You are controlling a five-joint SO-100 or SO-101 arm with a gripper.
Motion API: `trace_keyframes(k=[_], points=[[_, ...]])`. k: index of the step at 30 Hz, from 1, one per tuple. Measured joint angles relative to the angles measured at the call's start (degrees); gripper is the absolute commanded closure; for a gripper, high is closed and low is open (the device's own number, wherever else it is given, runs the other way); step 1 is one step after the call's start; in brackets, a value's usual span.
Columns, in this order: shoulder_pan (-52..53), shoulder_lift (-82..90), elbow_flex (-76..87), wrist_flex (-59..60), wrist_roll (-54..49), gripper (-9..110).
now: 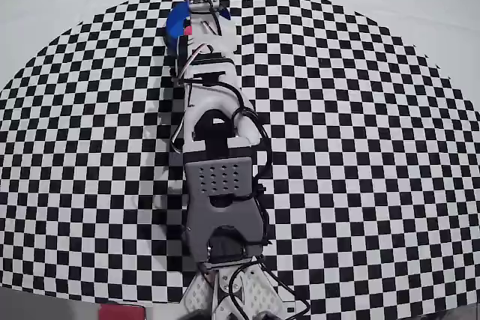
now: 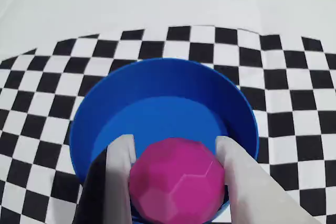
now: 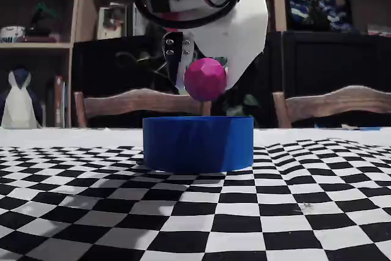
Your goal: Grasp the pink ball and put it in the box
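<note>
While the pink ball (image 3: 205, 79) hangs clamped in the jaws, it sits straight above the box (image 3: 198, 143), clear of its rim.

You have the gripper (image 2: 176, 148) closed on the ball, one finger (image 2: 119, 177) on each side in the wrist view, with the blue floor of the box showing directly beyond it. From the fixed view the ball looks centred, or perhaps slightly right of centre, over the opening; depth is hard to judge there. Overhead, the arm (image 1: 217, 185) hides most of the box (image 1: 177, 22), so go by the wrist view: your release should drop it straight down inside.
</note>
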State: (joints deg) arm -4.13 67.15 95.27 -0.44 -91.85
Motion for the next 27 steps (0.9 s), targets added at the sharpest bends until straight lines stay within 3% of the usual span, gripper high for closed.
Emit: trace_keyframes(k=[27], points=[[-0.35,-9.4,-15.38,4.66,0.7,101]])
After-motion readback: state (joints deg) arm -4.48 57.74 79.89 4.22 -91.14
